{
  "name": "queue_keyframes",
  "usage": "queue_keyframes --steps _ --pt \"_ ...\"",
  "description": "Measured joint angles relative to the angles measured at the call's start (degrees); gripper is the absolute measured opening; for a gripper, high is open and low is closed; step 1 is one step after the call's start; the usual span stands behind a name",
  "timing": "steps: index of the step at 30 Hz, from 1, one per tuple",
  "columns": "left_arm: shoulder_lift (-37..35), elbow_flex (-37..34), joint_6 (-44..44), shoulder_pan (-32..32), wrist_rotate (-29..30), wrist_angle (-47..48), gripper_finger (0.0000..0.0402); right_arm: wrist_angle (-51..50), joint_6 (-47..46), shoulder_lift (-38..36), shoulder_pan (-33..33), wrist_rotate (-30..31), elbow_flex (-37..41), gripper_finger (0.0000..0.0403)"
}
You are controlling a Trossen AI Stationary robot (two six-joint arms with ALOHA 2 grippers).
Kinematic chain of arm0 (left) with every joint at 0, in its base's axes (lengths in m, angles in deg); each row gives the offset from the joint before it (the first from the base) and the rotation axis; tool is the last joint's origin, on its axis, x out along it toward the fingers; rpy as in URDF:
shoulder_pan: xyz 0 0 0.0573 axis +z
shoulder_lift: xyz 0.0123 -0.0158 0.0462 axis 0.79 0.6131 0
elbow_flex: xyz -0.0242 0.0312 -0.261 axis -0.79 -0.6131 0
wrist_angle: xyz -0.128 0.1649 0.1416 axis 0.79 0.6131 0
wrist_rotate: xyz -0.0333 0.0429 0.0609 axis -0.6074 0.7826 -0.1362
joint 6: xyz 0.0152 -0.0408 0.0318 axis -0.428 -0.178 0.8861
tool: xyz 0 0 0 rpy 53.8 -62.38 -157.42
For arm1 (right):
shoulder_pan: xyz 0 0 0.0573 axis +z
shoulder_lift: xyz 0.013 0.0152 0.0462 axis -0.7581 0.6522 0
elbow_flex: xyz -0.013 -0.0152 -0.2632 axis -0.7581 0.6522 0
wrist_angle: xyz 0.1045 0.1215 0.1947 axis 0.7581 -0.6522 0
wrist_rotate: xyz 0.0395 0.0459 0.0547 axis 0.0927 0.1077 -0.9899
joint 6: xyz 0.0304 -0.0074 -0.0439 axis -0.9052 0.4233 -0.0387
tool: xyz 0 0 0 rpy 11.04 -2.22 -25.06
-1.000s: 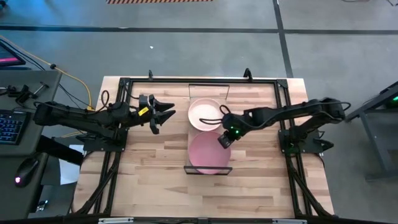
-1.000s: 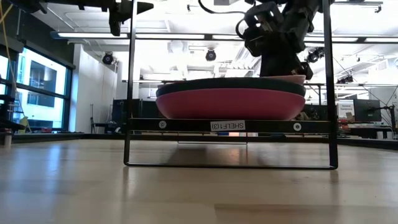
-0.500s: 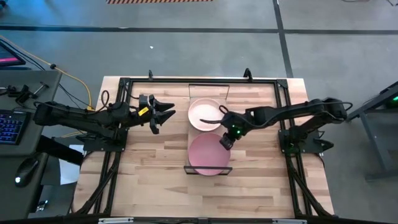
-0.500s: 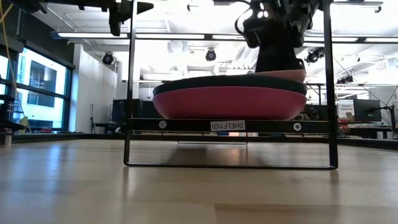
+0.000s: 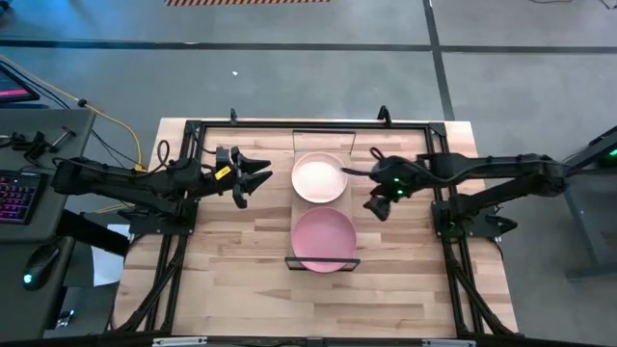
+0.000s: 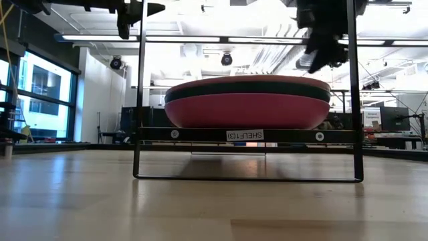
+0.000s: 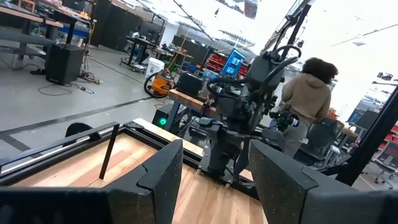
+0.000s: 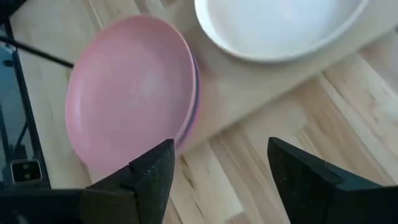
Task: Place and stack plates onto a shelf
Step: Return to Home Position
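Observation:
On the shelf (image 5: 301, 205), a light pink plate (image 5: 323, 238) lies level on top of a stack at the near end. In the low view a dark green plate (image 6: 247, 89) and a magenta plate (image 6: 244, 111) show under it. A cream plate (image 5: 319, 178) lies flat on the shelf's far half. My right gripper (image 5: 378, 205) is open just right of the shelf, above the table, touching nothing. In its own view the right gripper (image 8: 221, 180) looks down on the pink plate (image 8: 130, 93). My left gripper (image 5: 262, 174) hangs open left of the shelf.
A black frame (image 5: 193, 130) runs round the tabletop. Bare wood lies to both sides of the shelf and toward the near edge (image 5: 318, 318). A person (image 7: 308, 93) stands in the room beyond the table's right side. A keyboard (image 5: 14, 198) sits on a desk at the left.
My right gripper has opened and let go of the pink plate's right rim. It has then drawn back toward the table's right edge and risen. The pink plate, tilted with its right rim raised before, now lies level on the stack.

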Motion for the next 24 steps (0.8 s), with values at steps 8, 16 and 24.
queue_keyframes --steps 8,16,24 --pt "0.0 -0.02 0.01 0.02 -0.01 -0.3 0.0175 20.82 -5.34 -15.79 -0.01 -1.29 17.41 0.0238" --pt "0.0 -0.02 0.04 -0.01 -0.28 -0.09 0.0174 49.58 -0.94 -20.35 -0.01 1.83 22.92 0.0238" --pt "0.0 -0.02 0.04 -0.01 -0.28 -0.03 0.0153 49.52 2.19 -20.25 -0.01 1.83 22.01 0.0238"
